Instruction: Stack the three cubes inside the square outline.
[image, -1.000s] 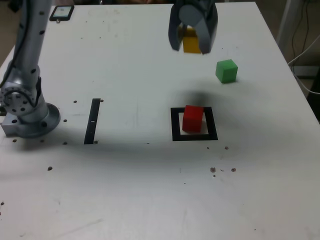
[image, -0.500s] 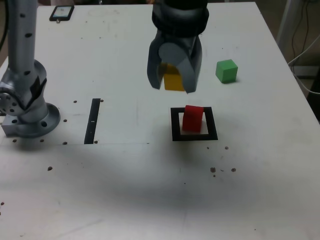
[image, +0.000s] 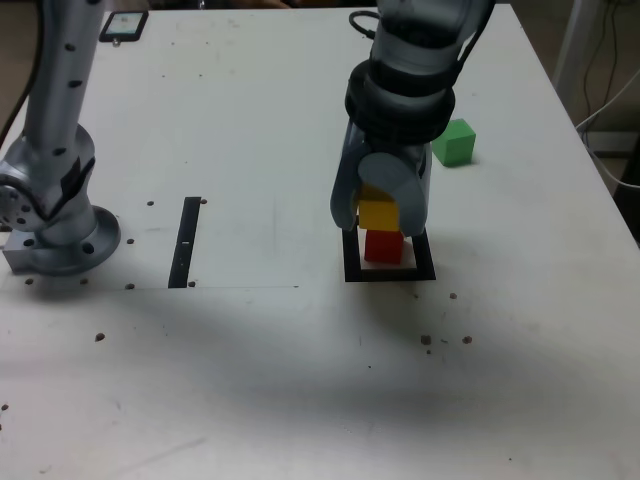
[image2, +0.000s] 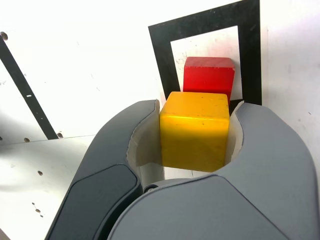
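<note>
My gripper (image: 380, 212) is shut on the yellow cube (image: 380, 213), holding it just above the red cube (image: 384, 247). The red cube sits inside the black square outline (image: 352, 262) with the pale centre. In the wrist view the yellow cube (image2: 195, 129) is clamped between both grey fingers (image2: 120, 150), with the red cube (image2: 209, 73) and the square outline (image2: 161, 45) showing beyond it. The green cube (image: 453, 141) rests on the table toward the exterior view's right, apart from the outline.
A thin black strip (image: 185, 242) lies on the white table toward the exterior view's left, near the arm's base (image: 55, 232). A dark phone-like object (image: 123, 25) lies at the far left corner. Small dark specks dot the tabletop.
The gripper carried the yellow cube from the far side of the table toward the outline and lowered it over the red cube. The red and green cubes stayed put.
</note>
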